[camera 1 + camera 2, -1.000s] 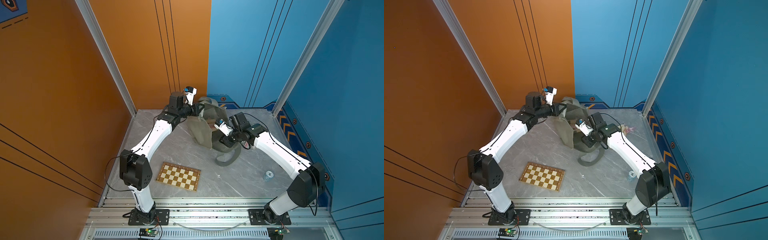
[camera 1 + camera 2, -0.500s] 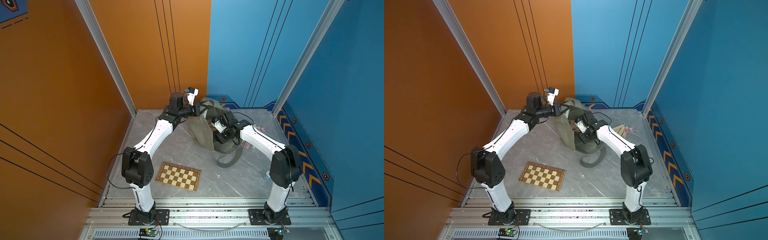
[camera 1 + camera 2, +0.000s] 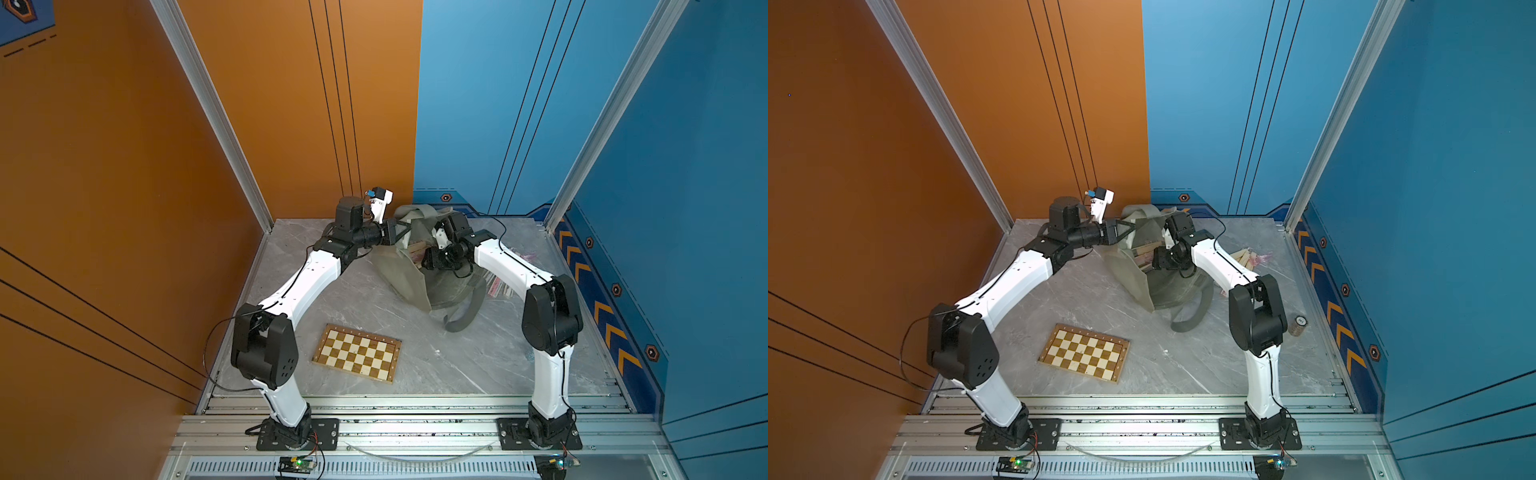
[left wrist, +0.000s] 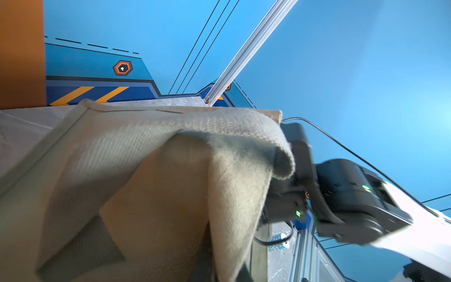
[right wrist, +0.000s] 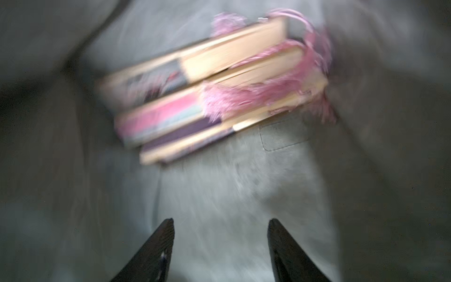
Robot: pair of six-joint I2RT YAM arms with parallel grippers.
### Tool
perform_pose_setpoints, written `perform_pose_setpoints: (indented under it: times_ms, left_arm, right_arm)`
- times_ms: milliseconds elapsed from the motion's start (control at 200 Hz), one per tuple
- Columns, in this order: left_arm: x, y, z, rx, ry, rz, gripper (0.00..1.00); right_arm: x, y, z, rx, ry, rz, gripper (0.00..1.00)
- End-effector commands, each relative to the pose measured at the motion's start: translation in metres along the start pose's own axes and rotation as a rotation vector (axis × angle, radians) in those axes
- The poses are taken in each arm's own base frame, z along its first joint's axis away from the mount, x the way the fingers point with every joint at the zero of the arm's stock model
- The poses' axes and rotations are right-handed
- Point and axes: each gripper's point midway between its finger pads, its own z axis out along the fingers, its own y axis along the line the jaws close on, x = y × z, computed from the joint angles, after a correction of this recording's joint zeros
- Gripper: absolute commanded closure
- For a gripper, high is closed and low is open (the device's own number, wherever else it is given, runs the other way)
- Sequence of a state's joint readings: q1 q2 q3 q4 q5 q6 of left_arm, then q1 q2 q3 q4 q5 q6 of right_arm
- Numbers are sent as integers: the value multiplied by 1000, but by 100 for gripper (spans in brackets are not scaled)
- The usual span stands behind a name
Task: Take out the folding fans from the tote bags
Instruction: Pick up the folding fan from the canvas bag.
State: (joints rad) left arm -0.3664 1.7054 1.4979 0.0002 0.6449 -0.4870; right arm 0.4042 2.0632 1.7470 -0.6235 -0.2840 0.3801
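Right wrist: I am seeing right pincer [image 5: 220, 225] open, empty, inside tote bag [image 5: 244, 195]; folding fans [image 5: 212, 90] lying just ahead. Top views: left pincer [image 3: 406, 232] clamping bag rim.

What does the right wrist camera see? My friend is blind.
Blurry close-up: a stack of closed folding fans with pale bamboo ribs and pink tassels lies inside a grey-green fabric tote bag. The black right gripper hangs open and empty before them.

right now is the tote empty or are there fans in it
Not empty: several closed fans lie stacked inside the tote, shown in the right wrist view.
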Motion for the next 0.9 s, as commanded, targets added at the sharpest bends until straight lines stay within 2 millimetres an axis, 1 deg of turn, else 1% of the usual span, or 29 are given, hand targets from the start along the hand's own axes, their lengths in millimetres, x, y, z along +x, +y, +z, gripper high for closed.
perform_pose_setpoints:
  times_ms: [0, 95, 180, 230, 370, 461, 536, 596, 661, 731, 801, 896]
  left_arm:
    - [-9, -28, -16, 25, -43, 74, 100]
    - [0, -33, -19, 0, -39, 86, 100]
    - [7, -34, -22, -15, -40, 88, 100]
    - [9, -35, -24, -19, -40, 88, 100]
    - [22, -35, -24, -42, -10, 94, 100]
    - [39, -33, -21, -68, 34, 101, 100]
    - [60, -28, -16, -99, 81, 102, 100]
    - [74, -29, -12, -109, 113, 99, 100]
    - [88, -30, -9, -127, 142, 99, 100]
    - [103, -26, -10, -159, 163, 93, 100]
    - [111, -20, -14, -175, 157, 69, 100]
    - [114, -17, -22, -200, 134, 54, 100]
  right_arm:
    - [6, -6, 24, -44, 47, 243, 35]
    - [7, -8, 38, -64, 60, 330, 35]
    - [13, -13, 50, -61, 83, 386, 35]
    - [15, -13, 53, -61, 88, 391, 35]
    - [23, -23, 60, -25, 104, 418, 35]
    - [29, -30, 64, 3, 113, 426, 35]
    - [31, -35, 69, 19, 117, 433, 35]
    - [34, -39, 73, 34, 121, 437, 35]
    - [34, -43, 77, 46, 117, 450, 35]
    - [33, -44, 82, 45, 111, 455, 35]
    - [33, -45, 86, 46, 114, 459, 35]
    - [32, -45, 89, 46, 111, 459, 36]
